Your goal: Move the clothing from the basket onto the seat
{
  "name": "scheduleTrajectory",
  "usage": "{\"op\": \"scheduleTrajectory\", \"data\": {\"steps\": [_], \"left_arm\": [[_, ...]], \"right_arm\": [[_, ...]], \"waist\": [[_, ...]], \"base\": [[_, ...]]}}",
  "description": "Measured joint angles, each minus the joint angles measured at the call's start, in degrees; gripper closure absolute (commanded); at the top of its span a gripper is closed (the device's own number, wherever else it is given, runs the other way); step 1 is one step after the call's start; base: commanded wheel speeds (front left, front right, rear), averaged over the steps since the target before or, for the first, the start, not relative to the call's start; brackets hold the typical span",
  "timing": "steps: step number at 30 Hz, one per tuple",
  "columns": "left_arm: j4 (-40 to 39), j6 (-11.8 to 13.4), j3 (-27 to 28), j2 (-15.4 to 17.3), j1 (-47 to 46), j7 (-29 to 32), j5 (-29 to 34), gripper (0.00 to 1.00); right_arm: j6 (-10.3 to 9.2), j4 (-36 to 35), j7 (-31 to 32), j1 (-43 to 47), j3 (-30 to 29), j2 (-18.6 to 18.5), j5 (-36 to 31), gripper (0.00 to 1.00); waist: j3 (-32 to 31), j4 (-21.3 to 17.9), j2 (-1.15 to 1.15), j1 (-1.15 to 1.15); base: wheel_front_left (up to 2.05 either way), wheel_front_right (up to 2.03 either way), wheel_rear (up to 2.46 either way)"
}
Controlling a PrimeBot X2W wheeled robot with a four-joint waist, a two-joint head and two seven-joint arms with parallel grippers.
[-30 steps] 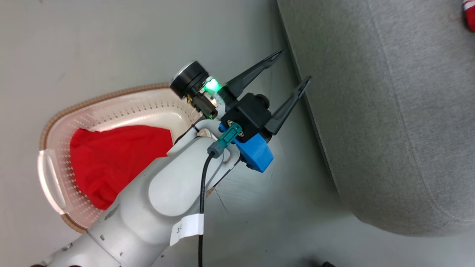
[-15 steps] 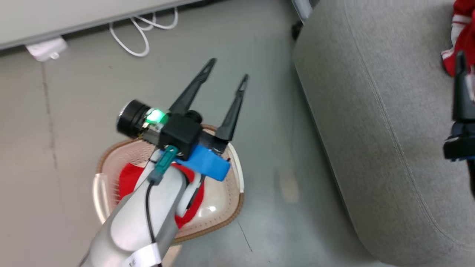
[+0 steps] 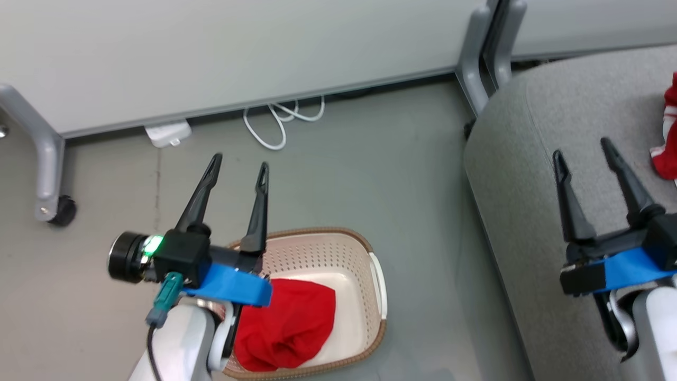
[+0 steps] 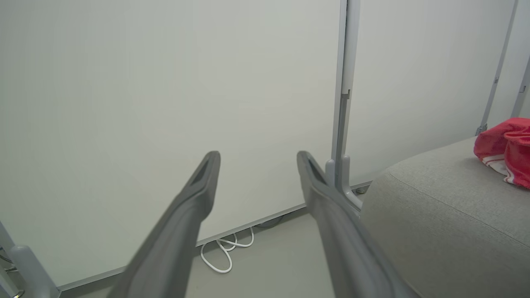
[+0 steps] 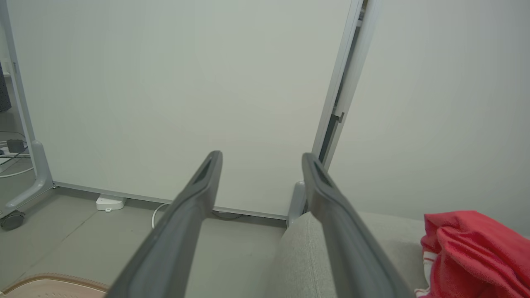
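Observation:
A red garment [image 3: 288, 324] lies crumpled in the cream basket [image 3: 328, 257] on the floor, partly hidden by my left arm. My left gripper [image 3: 239, 163] hangs open above the basket's far left rim, with nothing between its fingers. A second piece of red clothing with white stripes [image 3: 667, 143] lies on the grey seat [image 3: 529, 143] at the right edge, red against the grey [image 4: 503, 149] [image 5: 472, 252]. Over the seat's near part my right gripper [image 3: 582, 148] stands open and empty, left of that garment. Both wrist views look along open fingers [image 4: 198, 186] [image 5: 203, 182] at a pale wall.
A pale partition wall [image 3: 238, 47] on grey legs with a castor [image 3: 62, 211] runs along the back. A white cable [image 3: 280, 124] and a white adapter [image 3: 168, 133] lie on the grey floor by it. Open floor separates the basket and the seat.
The head camera has swung up, bringing the wall and my right gripper into view. My left gripper, still open, now points toward the wall over the basket instead of toward the seat.

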Motion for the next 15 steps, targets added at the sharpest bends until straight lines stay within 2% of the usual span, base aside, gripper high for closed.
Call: {"op": "scheduleTrajectory", "data": {"steps": [8,15], "left_arm": [[-1.81,-1.48,7.53,-1.44,8.18,-0.01,1.77,0.0],[-2.13,-3.72,10.76,-3.01,12.99,-0.01,3.26,0.0]], "right_arm": [[0.0,-0.34,0.0,6.23,-0.4,3.12,0.0,0.0],[0.0,0.02,0.0,11.1,-1.4,5.02,0.1,0.0]], "waist": [[-5.64,2.49,0.0,0.0],[-9.06,3.71,0.0,0.0]], "base": [[0.0,0.0,0.0],[0.0,0.0,0.0]]}}
